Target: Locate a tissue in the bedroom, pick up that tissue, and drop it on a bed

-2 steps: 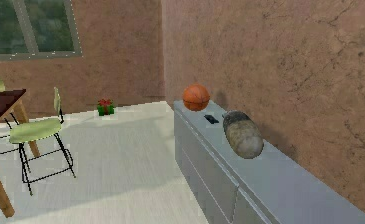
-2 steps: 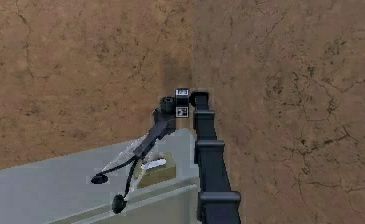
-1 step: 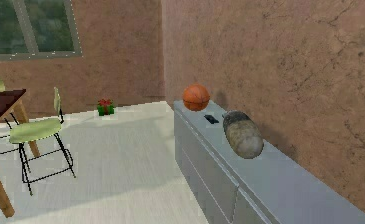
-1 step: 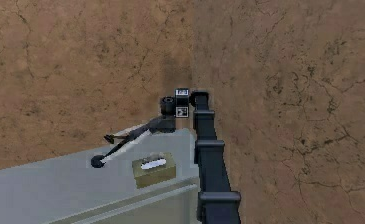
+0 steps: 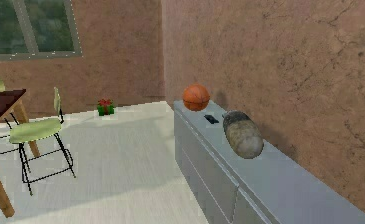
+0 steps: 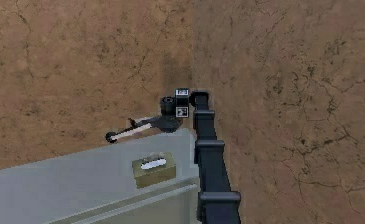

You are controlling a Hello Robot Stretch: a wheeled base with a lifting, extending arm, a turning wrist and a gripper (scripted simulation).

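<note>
The tissue (image 6: 153,168), a tan box with a white tuft on top, sits on the grey worktop (image 6: 50,192) near its end, just left of the arm (image 6: 212,160). The pincer (image 6: 113,137) shows up-left of it against bare wall, holding nothing; its grip state cannot be told. A clean grasp likely means drawing the arm in, then lowering squarely over the tissue so it isn't nudged off the end. In the forward view the worktop also carries an orange ball (image 5: 196,97) and a mottled jar (image 5: 243,135).
</note>
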